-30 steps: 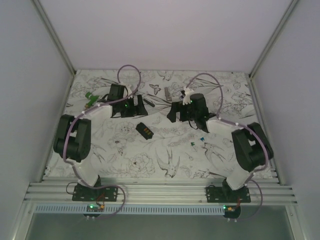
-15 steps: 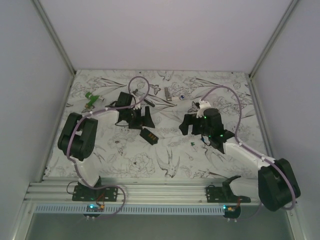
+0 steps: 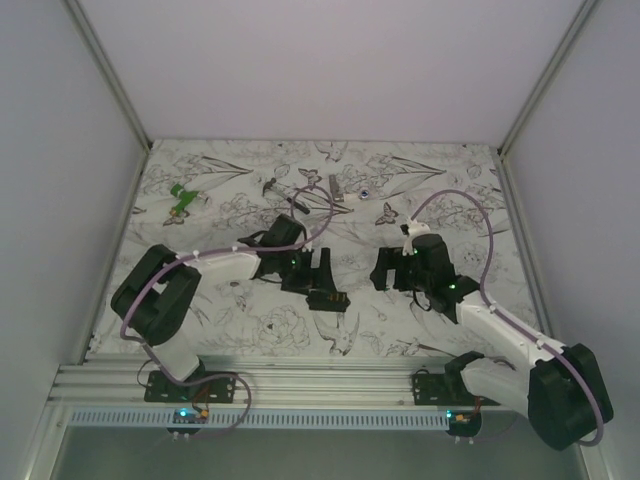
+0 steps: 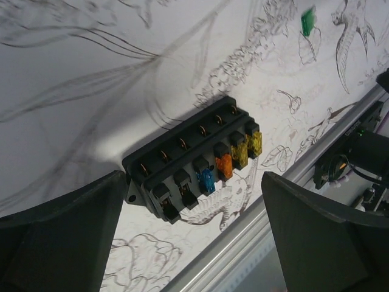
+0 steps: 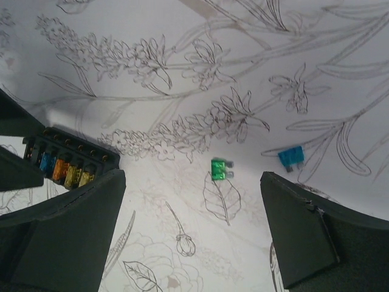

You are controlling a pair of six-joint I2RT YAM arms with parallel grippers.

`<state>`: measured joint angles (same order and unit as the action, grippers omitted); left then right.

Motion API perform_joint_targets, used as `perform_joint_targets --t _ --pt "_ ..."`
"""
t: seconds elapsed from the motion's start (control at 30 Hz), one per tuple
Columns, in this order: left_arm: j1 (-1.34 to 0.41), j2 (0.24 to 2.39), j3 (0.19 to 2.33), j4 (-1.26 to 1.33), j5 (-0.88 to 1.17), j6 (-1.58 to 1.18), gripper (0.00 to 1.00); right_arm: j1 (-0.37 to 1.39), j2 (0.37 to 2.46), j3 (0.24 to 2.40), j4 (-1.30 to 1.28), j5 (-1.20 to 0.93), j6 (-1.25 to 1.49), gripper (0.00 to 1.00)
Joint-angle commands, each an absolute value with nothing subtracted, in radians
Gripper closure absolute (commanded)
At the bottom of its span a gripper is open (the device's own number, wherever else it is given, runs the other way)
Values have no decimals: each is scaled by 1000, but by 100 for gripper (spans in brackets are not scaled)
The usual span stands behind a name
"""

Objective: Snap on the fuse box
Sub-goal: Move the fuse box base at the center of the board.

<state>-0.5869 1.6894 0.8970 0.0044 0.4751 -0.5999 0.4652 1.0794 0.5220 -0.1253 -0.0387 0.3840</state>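
The fuse box [image 3: 328,299] is a small black box lying flat on the flower-print table, near the front middle. In the left wrist view the fuse box [image 4: 194,161] shows blue, orange and yellow fuses in its slots. My left gripper [image 3: 312,276] [image 4: 193,182] is open and hovers over the box, its left finger's tip close to the box's end. My right gripper [image 3: 398,272] [image 5: 193,176] is open and empty to the right of it. The box [image 5: 67,161] shows at the left of the right wrist view, partly behind my left finger.
A loose green fuse [image 5: 220,169] and a blue fuse [image 5: 290,157] lie on the table under my right gripper. A green plastic piece [image 3: 181,203] lies far left and a grey stick [image 3: 337,186] at the back. The aluminium rail [image 3: 320,380] runs along the front edge.
Both arms have swung toward the front of the table. The fuse box has shifted nearer and to the right, with my left gripper following over it.
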Motion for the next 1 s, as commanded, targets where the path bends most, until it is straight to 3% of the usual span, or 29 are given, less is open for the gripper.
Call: perform_joint_targets --t 0.0,0.1,0.43,0.97 --pt "-648 1698 878 5 400 -691 0 468 1046 530 -183 -2 411 0" --pt "-660 1683 865 5 397 -729 0 468 1043 543 -225 15 423 1" --pt "-725 1607 819 8 449 -751 0 548 1129 551 -217 -121 485 22" --pt "-533 1486 754 -25 508 -685 0 673 1398 659 -153 -130 543 46"
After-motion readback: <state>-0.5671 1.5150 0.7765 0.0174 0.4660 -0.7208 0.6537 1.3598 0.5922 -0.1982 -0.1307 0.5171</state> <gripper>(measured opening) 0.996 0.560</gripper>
